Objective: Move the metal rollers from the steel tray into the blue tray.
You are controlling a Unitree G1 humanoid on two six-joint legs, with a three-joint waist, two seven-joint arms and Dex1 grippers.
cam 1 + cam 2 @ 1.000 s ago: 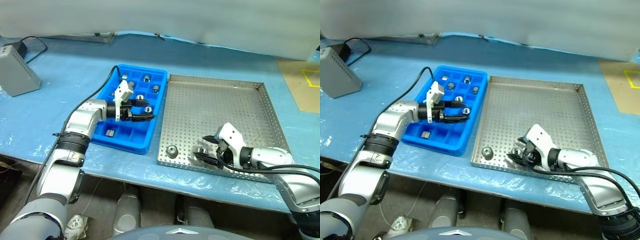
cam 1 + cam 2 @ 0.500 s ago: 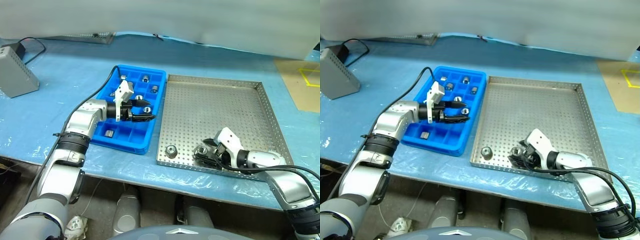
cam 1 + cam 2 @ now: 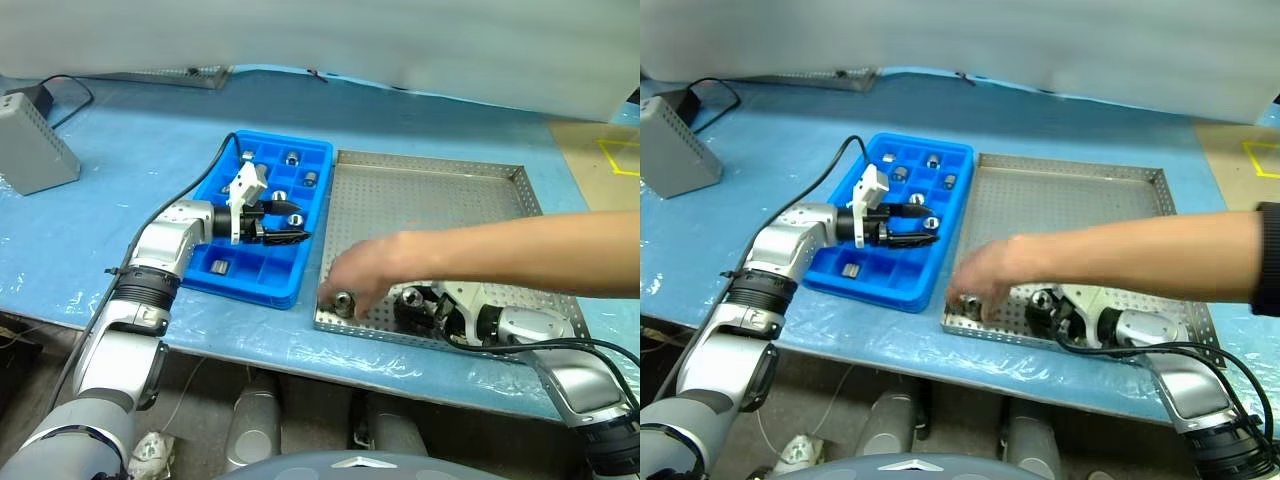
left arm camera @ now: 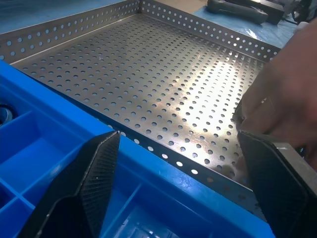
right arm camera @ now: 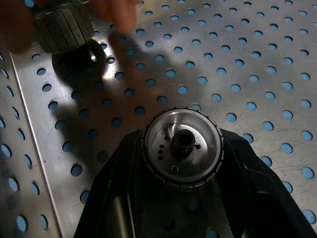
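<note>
Landmark: the steel tray, perforated floor, low rim, lying on a blue-covered table.

Right gripper, at the near edge of the steel tray: its two black fingers sit on either side of one metal roller, closed against its ribbed rim. The roller's flat face with the dark central hole is turned toward the wrist camera. Whether it stands on the tray floor or is raised off it cannot be told.

A person's hand reaches in across the steel tray from its right side, forearm lying over the tray's near half. The fingers are on a second roller at the tray's near left corner; in the right wrist view that roller shows ribbed and dark, just beside the gripped one.

Left gripper, over the blue tray, which lies directly against the steel tray's left side. Its fingers stand wide apart with nothing between them, pointing toward the steel tray.

Several rollers already sit in the blue tray's square compartments, most in the far rows, one in a near compartment.

A grey box with a black cable stands well to the left of the steel tray, beyond the blue tray.

No brand, label or legible writing on any item.
</note>
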